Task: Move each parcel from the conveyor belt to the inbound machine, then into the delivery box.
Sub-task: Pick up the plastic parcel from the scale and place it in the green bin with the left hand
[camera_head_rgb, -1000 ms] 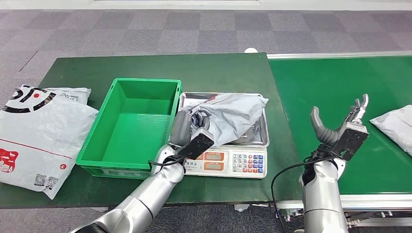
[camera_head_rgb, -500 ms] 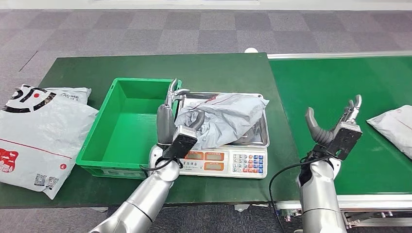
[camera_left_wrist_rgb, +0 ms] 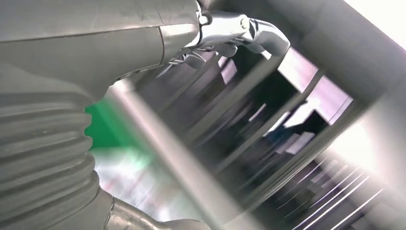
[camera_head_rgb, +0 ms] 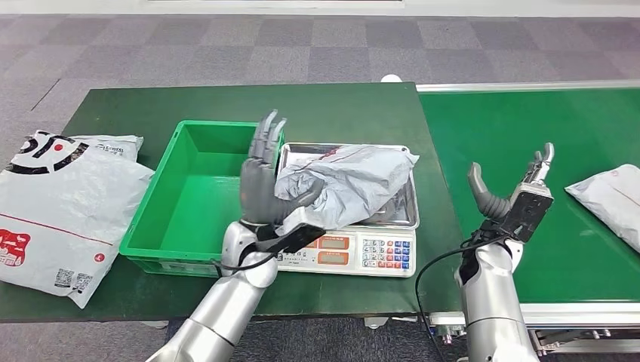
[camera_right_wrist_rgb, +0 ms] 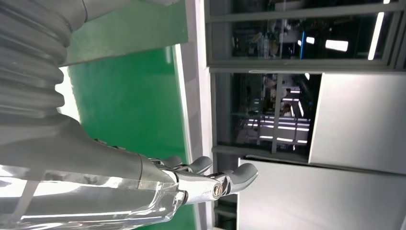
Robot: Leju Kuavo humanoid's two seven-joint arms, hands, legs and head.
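- A large white courier bag [camera_head_rgb: 64, 207] with red and black print is lying flat at the far left of the green table [camera_head_rgb: 340, 105].
- A green delivery box [camera_head_rgb: 198, 196] is sitting just right of that bag, on the same table.
- The left hand [camera_head_rgb: 264, 177] is standing upright over the box's right wall, fingers straight and spread, thumb reaching toward the grey parcel [camera_head_rgb: 351, 181]; it is gripping nothing. Whether the thumb is touching the parcel, I cannot tell.
- The grey parcel is lying crumpled on the steel pan of the weighing scale [camera_head_rgb: 366, 253], just beside the box.
- The right hand [camera_head_rgb: 517, 196] is hanging over the near part of the conveyor belt [camera_head_rgb: 528, 121], wide open and holding nothing.
- A second white parcel [camera_head_rgb: 607, 200] is lying on the belt near the right edge, apart from the right hand.
- The left wrist view is coming through motion-blurred.
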